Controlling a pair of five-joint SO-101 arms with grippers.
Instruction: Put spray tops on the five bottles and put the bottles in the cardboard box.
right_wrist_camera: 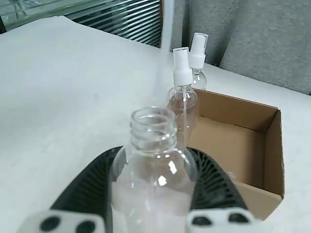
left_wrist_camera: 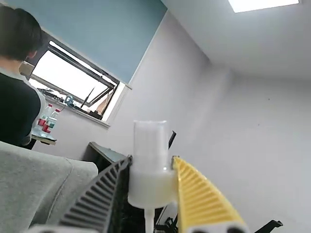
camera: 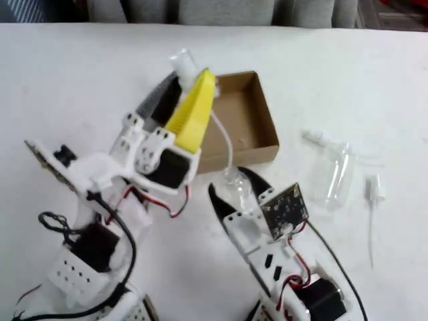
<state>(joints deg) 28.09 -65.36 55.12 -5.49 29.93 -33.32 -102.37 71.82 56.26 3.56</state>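
Observation:
My left gripper (camera: 187,75), one finger yellow and one grey, is raised over the left end of the cardboard box (camera: 257,114) and is shut on a white spray top (camera: 182,61) (left_wrist_camera: 150,145). The top's thin tube (camera: 224,144) hangs down towards a clear bottle (camera: 234,178). That bottle (right_wrist_camera: 153,165) stands upright in front of the box with its neck bare, and my right gripper (camera: 234,184) (right_wrist_camera: 154,156) is shut on it with black fingers. Two bottles with spray tops (right_wrist_camera: 183,90) (right_wrist_camera: 198,56) stand at the box's (right_wrist_camera: 272,145) left end; whether they are inside I cannot tell.
To the right of the box a clear bottle (camera: 336,172) lies on its side on the white table. A loose spray top (camera: 374,189) with its tube lies beside it, and another small clear piece (camera: 313,138) lies just behind.

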